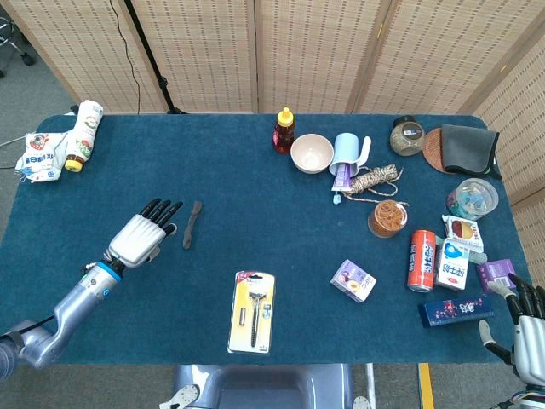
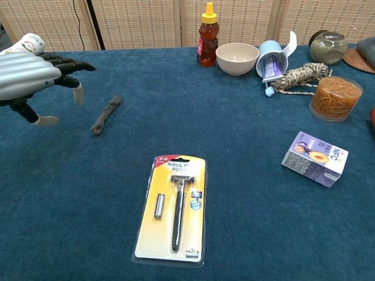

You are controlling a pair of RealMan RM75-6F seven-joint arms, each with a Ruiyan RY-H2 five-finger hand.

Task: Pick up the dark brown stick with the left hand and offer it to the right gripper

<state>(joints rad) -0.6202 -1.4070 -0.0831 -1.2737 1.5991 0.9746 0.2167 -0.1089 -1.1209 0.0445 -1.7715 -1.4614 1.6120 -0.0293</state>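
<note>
Left hand (image 1: 140,237) is just left of the stick (image 1: 192,224), fingers spread and holding nothing (not touching it). Stick lies flat on the blue tabletop (image 1: 255,187), up from the razor pack (image 1: 252,312). Right hand (image 1: 528,332) sits at the far right edge, fingers apart, empty too.

Razor pack (image 2: 173,208) front centre; purple carton (image 2: 314,158) right; bowl (image 2: 237,58), perhaps ceramic.
</note>
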